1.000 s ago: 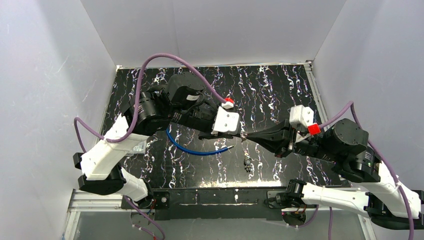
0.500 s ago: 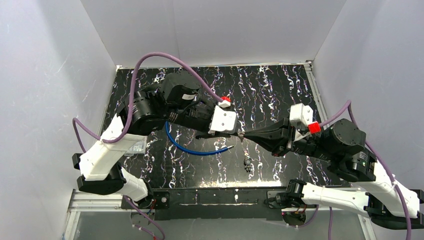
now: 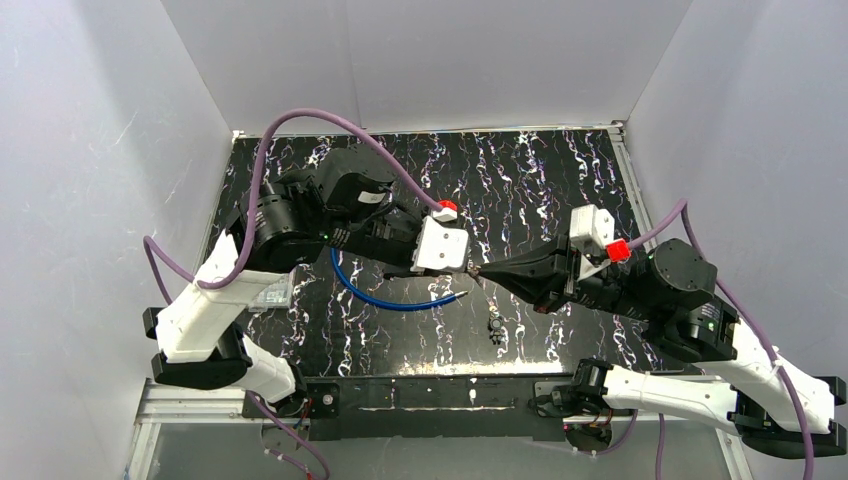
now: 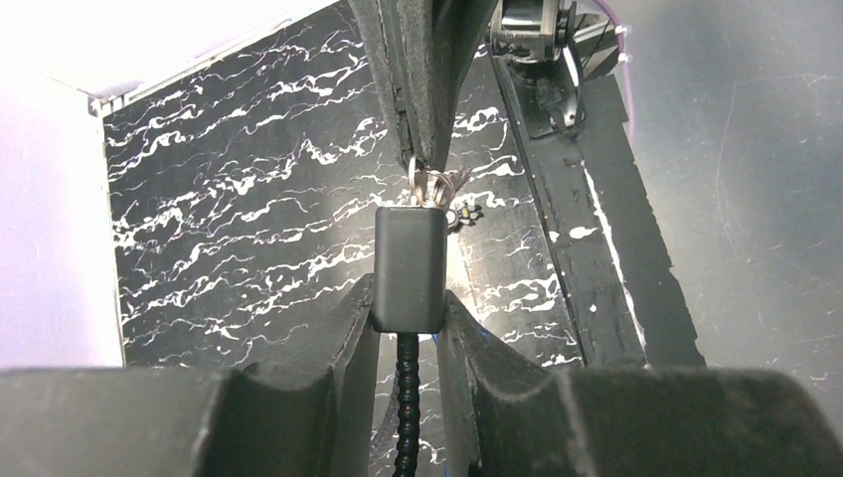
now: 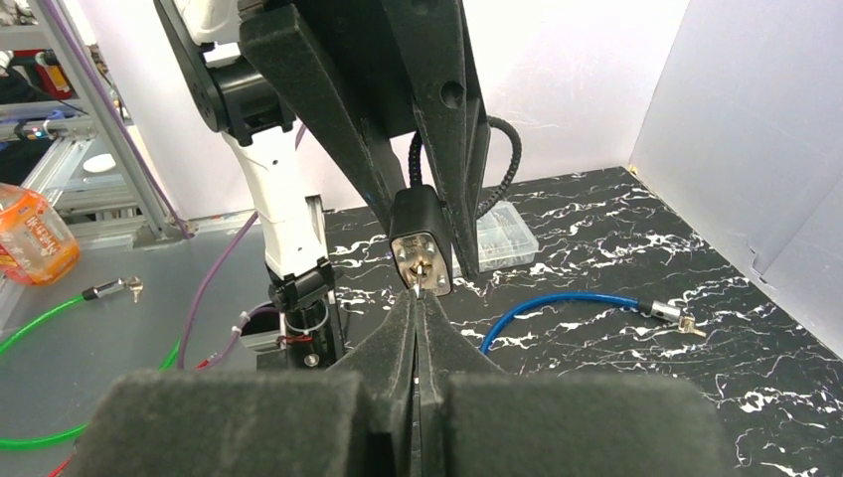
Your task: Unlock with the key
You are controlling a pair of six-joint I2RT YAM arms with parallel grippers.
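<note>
High above the desk (image 3: 540, 180), between my two arms, I am holding the lock (image 4: 408, 248) in my left claw (image 4: 408, 303). That claw is squeezing the lock's black sides, one pad on each side, and the bumpy black cord (image 4: 403, 397) is hanging down between the pads. My right claw (image 5: 418, 298) is pinching shut on the key (image 5: 421, 276), and the key's tip is sitting in the keyhole on the lock's face. A little ring (image 4: 434, 182) is dangling by the pinched tips. I am thinking the lock is hard and smooth, so it could slide or twist in my left pads when the key is turning. Squeezing it across its flat sides, near the middle, is looking like the best hold. The key is looking thin, small and light, and I am guessing it is hard metal that could slip or bend if I am pushing crooked. Pinching its flat head, close to the lock, is giving the best turn. The cord is looking bendy, so it is not keeping anything steady. Down on the desk a blue cable (image 5: 577, 296) is lying loose, well apart from the lock.
</note>
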